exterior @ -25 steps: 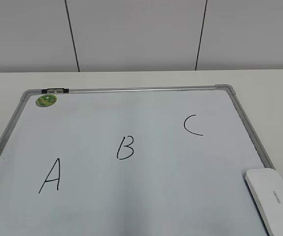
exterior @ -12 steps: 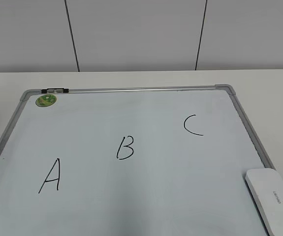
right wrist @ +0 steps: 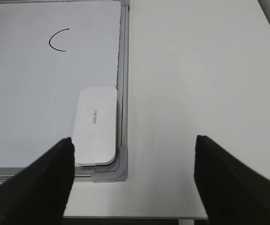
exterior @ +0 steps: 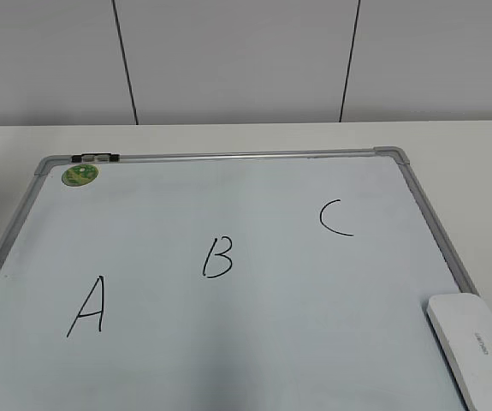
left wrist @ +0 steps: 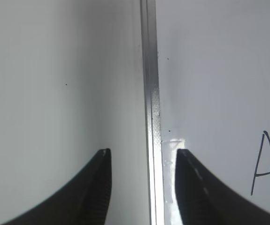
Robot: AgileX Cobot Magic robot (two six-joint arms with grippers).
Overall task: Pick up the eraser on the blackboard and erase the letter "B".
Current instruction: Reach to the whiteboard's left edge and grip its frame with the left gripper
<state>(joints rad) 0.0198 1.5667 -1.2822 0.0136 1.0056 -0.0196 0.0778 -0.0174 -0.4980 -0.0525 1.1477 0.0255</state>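
The blackboard (exterior: 228, 157) is a white dry-erase board with a silver frame and a green sticker (exterior: 80, 175). The black letter "B" (exterior: 217, 257) is at its middle, between "A" (exterior: 87, 306) and "C" (exterior: 334, 217). The white eraser (exterior: 472, 347) lies in the board's near right corner; it also shows in the right wrist view (right wrist: 95, 124). My right gripper (right wrist: 134, 143) is open and empty, above the table just right of the eraser. My left gripper (left wrist: 143, 152) is open and empty, straddling the board's left frame (left wrist: 151, 93). Neither gripper shows in the exterior view.
The board lies on a white table (exterior: 451, 141). The table's near edge (right wrist: 139, 218) shows in the right wrist view. A grey panelled wall (exterior: 228, 60) stands behind. A small clip (exterior: 96, 157) sits on the board's top frame.
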